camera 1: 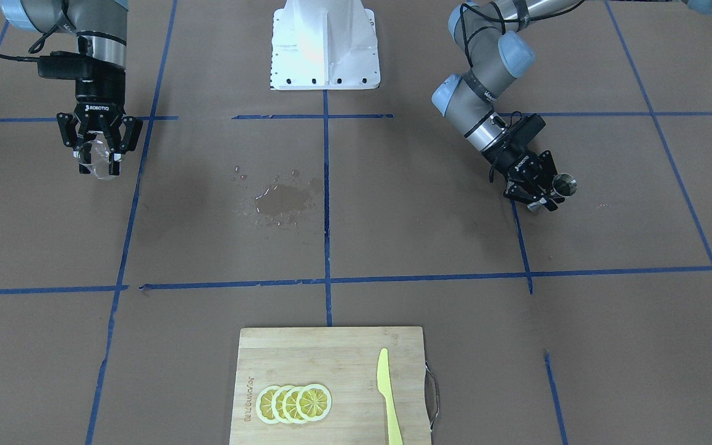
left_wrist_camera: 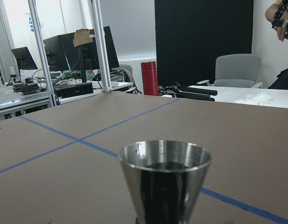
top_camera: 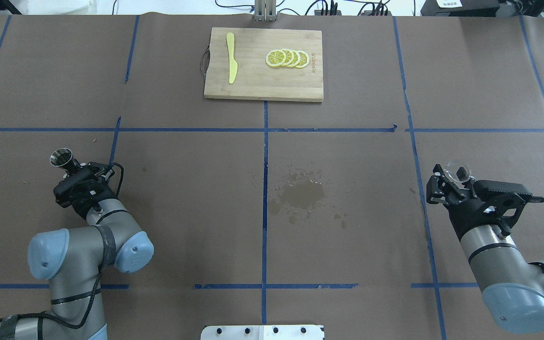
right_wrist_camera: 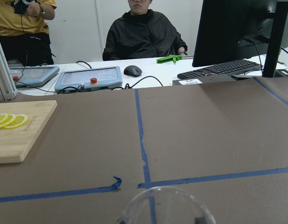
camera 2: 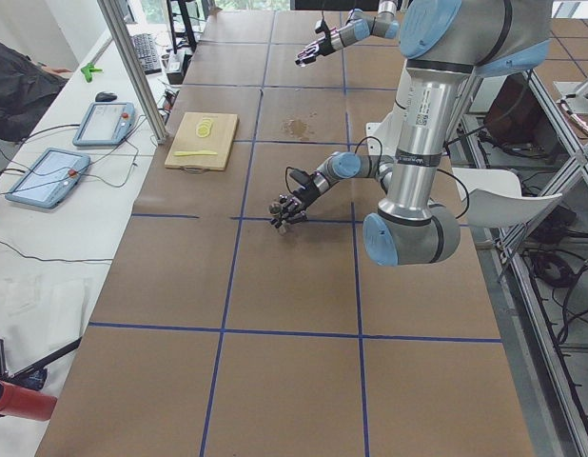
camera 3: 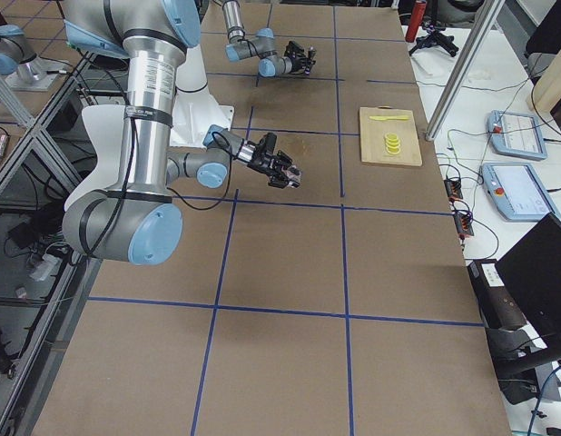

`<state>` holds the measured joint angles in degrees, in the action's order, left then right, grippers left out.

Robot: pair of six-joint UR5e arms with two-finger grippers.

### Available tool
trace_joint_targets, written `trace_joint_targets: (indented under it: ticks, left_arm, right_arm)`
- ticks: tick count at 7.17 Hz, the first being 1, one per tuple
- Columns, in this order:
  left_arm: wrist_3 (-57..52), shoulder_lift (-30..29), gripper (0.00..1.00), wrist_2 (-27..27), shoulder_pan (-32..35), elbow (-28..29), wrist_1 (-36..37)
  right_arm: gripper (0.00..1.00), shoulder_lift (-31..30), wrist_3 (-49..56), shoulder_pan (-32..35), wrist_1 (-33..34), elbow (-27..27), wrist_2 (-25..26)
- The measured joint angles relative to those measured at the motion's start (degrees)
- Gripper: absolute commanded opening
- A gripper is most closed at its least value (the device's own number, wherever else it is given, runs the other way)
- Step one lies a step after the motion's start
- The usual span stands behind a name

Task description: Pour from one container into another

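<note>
Your left gripper (top_camera: 71, 169) pinches the jigger (top_camera: 60, 157) over the surface's left half, and your right gripper (top_camera: 452, 180) pinches the glass cup (top_camera: 458, 171) over its right half. If you misalign the rims, you could spill.
</note>
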<state>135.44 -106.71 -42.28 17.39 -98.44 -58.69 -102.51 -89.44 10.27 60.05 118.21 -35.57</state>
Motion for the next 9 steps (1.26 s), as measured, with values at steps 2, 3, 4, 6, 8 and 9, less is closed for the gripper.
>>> trace_joint_targets:
  ticks: [2, 3, 4, 6, 8, 9]
  left_arm:
    - [-0.4, 0.0, 0.45, -0.1, 0.0, 0.0, 0.2]
    - [-0.4, -0.1, 0.65, -0.1, -0.1, 0.0, 0.2]
    - [-0.5, 0.0, 0.99, -0.1, -0.1, 0.0, 0.2]
    - [-0.5, 0.0, 1.0, -0.1, -0.1, -0.1, 0.2]
    - [-0.6, -0.4, 1.0, -0.2, 0.0, -1.0, 0.2]
    - [-1.0, -0.4, 1.0, -0.2, 0.1, -2.1, 0.2]
  right_arm:
    - [0.0, 0.0, -0.1, -0.8, 0.0, -0.3, 0.5]
    - [0.0, 0.0, -0.1, -1.0, 0.0, -0.4, 0.6]
    - [0.0, 0.0, -0.1, -1.1, 0.0, -0.5, 0.6]
    - [0.0, 0.0, -0.1, -1.3, 0.0, -1.0, 0.8]
    - [0.0, 0.0, -0.1, -1.5, 0.0, -1.3, 1.0]
    - [0.0, 0.0, -0.1, -1.7, 0.0, -1.4, 1.1]
